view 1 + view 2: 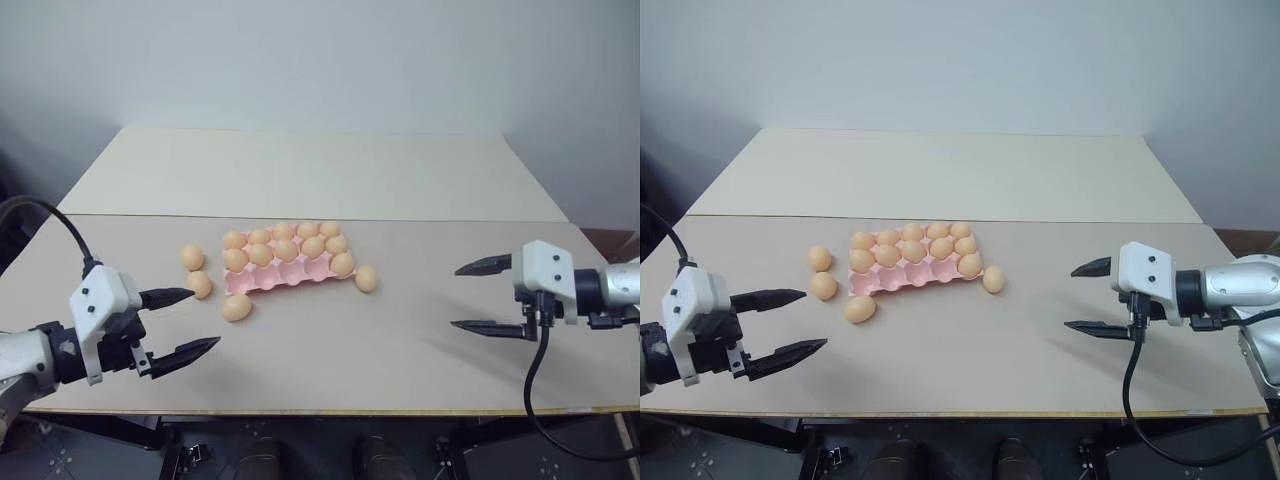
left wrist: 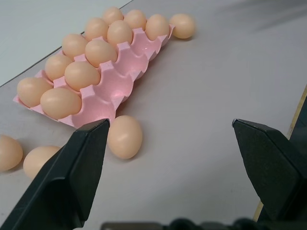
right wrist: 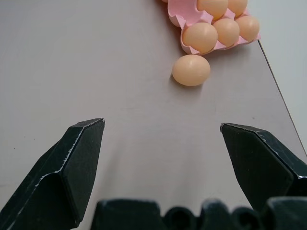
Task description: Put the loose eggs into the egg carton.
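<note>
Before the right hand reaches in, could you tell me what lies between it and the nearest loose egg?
Bare table lies between the right hand and that egg in its wrist view.

A flat pink moulded egg carton (image 1: 290,272) lies mid-table, slightly askew, its two far rows filled with eggs, its near row mostly bare. Four smooth pale orange-tan loose eggs (image 1: 237,307) rest on the table: three by its left end, one (image 1: 366,278) by its right end.
</note>
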Robot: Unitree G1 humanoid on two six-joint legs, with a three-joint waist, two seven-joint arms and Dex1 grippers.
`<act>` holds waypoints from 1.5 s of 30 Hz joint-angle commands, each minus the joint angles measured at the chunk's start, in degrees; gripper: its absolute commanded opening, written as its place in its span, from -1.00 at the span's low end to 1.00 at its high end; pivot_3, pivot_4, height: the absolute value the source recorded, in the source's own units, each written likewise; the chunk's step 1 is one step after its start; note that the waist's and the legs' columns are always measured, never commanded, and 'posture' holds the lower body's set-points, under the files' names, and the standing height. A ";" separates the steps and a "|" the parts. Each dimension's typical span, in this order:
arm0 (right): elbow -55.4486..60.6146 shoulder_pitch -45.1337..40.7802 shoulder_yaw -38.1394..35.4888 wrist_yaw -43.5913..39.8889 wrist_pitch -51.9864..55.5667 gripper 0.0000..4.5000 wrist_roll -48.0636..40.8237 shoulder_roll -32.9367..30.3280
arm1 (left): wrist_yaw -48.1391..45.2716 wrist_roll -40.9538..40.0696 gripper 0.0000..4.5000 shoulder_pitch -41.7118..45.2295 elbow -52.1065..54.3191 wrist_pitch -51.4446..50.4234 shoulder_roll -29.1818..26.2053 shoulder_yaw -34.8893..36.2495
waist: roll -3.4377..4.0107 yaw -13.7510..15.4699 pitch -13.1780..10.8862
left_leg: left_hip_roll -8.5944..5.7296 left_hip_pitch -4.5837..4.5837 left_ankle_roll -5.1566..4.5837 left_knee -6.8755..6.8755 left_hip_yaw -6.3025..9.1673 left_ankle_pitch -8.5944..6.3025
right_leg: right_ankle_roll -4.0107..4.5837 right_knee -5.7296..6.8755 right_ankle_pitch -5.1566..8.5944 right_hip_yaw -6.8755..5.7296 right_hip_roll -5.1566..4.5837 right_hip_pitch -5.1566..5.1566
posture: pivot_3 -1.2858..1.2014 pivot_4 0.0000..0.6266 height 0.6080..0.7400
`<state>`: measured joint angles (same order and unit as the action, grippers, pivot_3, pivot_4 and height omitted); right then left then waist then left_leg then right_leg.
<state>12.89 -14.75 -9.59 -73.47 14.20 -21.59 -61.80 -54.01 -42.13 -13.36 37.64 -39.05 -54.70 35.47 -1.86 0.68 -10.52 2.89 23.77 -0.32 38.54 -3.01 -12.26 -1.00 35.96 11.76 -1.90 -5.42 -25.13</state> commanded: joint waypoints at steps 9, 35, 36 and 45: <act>1.43 0.33 -1.21 0.80 -0.26 1.00 -0.71 0.04 | 0.24 -2.52 0.98 2.34 1.52 -1.66 -2.04 2.68 | 0.00 0.01 0.00 | -0.01 0.00 0.00 0.01 -0.02 0.00 | 0.00 0.02 0.00 0.02 0.00 0.00 | 0.03 -0.52 1.00; -17.74 -19.87 22.16 26.98 -1.22 1.00 20.64 30.65 | -0.44 -0.81 0.98 9.67 -0.25 -0.25 -2.30 -10.00 | -0.02 -0.32 0.01 | 0.02 -0.01 0.00 0.06 -0.18 0.01 | 0.07 0.10 -0.15 0.28 0.15 -0.09 | 0.03 -0.52 1.00; -18.67 -20.14 22.24 26.69 -1.40 1.00 20.68 31.10 | -0.40 -0.82 0.98 9.51 -0.13 -0.22 -2.19 -9.97 | -0.01 -0.33 0.01 | 0.02 -0.01 0.00 0.06 -0.18 0.01 | 0.07 0.10 -0.15 0.28 0.15 -0.11 | 0.03 -0.52 1.00; -27.45 -22.55 22.89 26.86 -6.06 1.00 23.21 34.21 | -0.51 0.09 0.98 8.00 -0.43 0.65 -1.91 -9.70 | -0.01 -1.19 0.01 | 0.04 -0.04 -0.01 0.07 -0.18 0.01 | 0.10 0.13 -0.20 0.31 0.19 -0.10 | 0.03 -0.52 1.00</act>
<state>-14.40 -36.07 13.67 -46.95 10.00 1.21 -27.67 -54.52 -42.54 -5.26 36.24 -39.78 -56.54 24.86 -1.88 -0.52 -10.51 2.94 23.72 -0.33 38.61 -3.19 -12.25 -0.91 36.10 11.56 -1.59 -5.22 -25.22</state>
